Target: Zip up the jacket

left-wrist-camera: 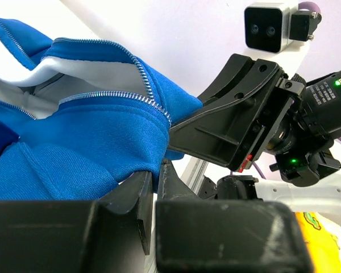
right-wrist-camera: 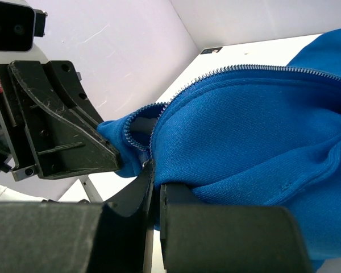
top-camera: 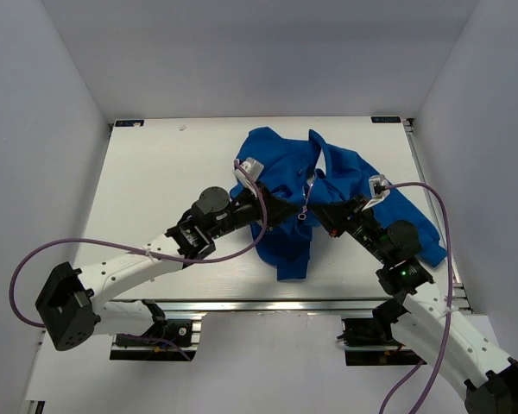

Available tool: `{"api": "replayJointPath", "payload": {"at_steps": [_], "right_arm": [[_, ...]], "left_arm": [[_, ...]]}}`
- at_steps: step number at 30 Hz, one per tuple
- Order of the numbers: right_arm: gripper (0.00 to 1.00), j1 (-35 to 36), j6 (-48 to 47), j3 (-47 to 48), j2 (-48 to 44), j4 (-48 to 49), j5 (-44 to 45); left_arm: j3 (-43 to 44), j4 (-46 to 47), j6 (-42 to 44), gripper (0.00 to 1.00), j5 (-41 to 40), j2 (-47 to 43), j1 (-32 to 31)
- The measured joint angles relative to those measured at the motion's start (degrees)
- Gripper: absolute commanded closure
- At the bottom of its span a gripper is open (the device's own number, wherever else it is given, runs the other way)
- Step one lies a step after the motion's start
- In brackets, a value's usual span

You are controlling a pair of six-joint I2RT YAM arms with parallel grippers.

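Observation:
The royal-blue fleece jacket (top-camera: 345, 172) lies crumpled at the back middle of the white table (top-camera: 164, 172), its front open with the silver-grey zipper (top-camera: 307, 200) running down the middle. My left gripper (top-camera: 274, 212) is shut on the left front edge of the jacket near the hem. In the left wrist view (left-wrist-camera: 156, 170) blue fleece (left-wrist-camera: 74, 153) sits between the jaws, with zipper teeth (left-wrist-camera: 141, 73) and pale lining above. My right gripper (top-camera: 328, 216) is shut on the right front edge. In the right wrist view (right-wrist-camera: 155, 173) the fabric (right-wrist-camera: 256, 131) is pinched beside the zipper teeth (right-wrist-camera: 244, 68).
The two grippers face each other, a few centimetres apart; each shows in the other's wrist view, the right one (left-wrist-camera: 227, 125) and the left one (right-wrist-camera: 57, 125). White walls enclose the table. A metal rail (top-camera: 268, 304) runs along the near edge. Purple cables (top-camera: 440, 224) loop from both wrists.

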Motion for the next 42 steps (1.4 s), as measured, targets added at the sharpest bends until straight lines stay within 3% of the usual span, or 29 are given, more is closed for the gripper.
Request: {"api": "replayJointPath", "payload": {"at_steps": [19,42], "right_arm": [[1.0,-0.4,-0.3,2.1,9.6,4.9,-3.0],[1.0,-1.9,-1.9,9.1,17.3,6.9,-7.8]], "left_arm": [[-3.8,10.1,-6.8,1.0,14.4,4.5,11.4],[-2.3,12.2,-2.8,1.0,13.5,5.2,16.0]]}}
